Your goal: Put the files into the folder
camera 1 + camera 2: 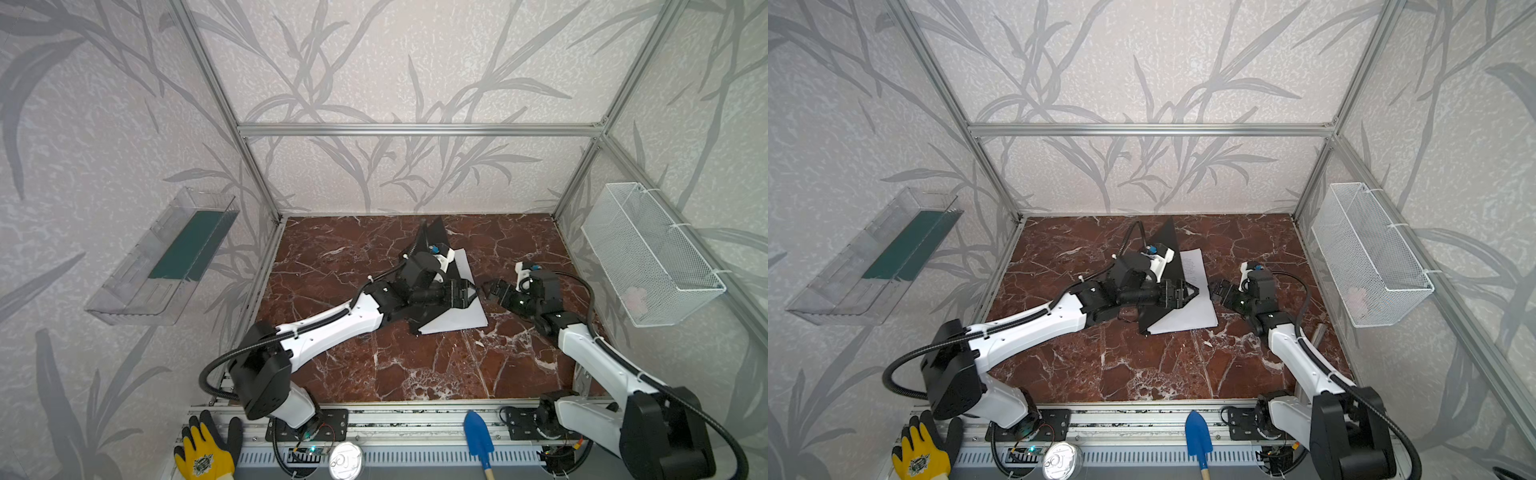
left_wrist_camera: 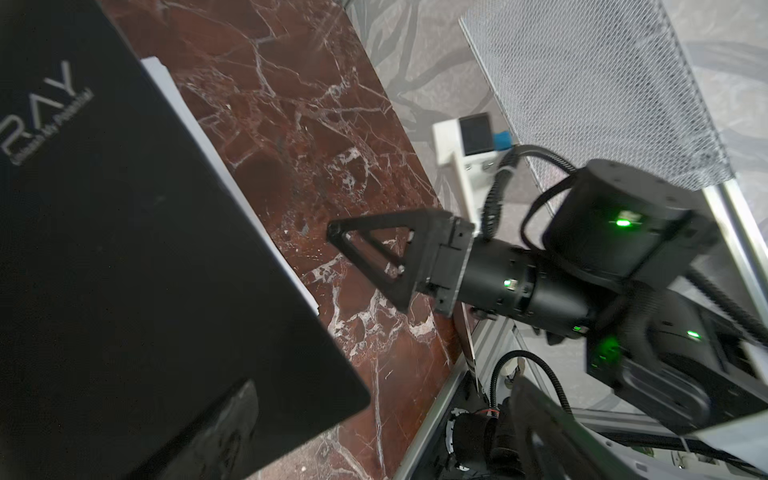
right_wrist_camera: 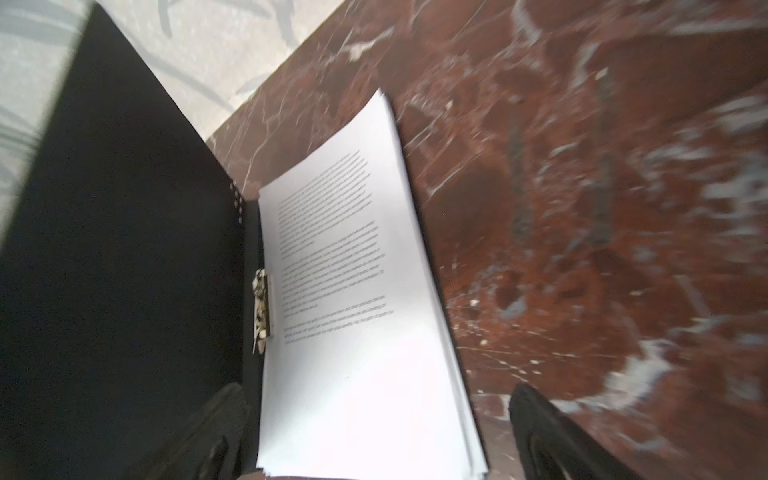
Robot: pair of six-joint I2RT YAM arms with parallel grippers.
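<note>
The files (image 3: 353, 374) already lie stacked inside the open folder (image 1: 436, 232), mid-desk (image 1: 374, 365), with their left edge beside the metal clip (image 3: 262, 303) at the spine. The cover stands raised and tilted over them, so the step in hand looks like closing that cover.

Push it down with your left hand (image 1: 473, 292) from the lettered outer face. Go slowly along the hinge's arc, so it lands flat and does not drag the top sheet to the right. The stack's right edge looks slightly fanned, so watch that no sheet ends up poking out past the cover. Take your right hand (image 1: 490, 289) away from that edge first, or the cover may come down on it.

Your left hand is spread wide and grips nothing. In its wrist view one finger (image 2: 232, 415) lies against the cover's outer face, the other well apart. Your right hand is wide open too and empty, just beside the files' right edge; I cannot tell whether it touches the paper.
</note>
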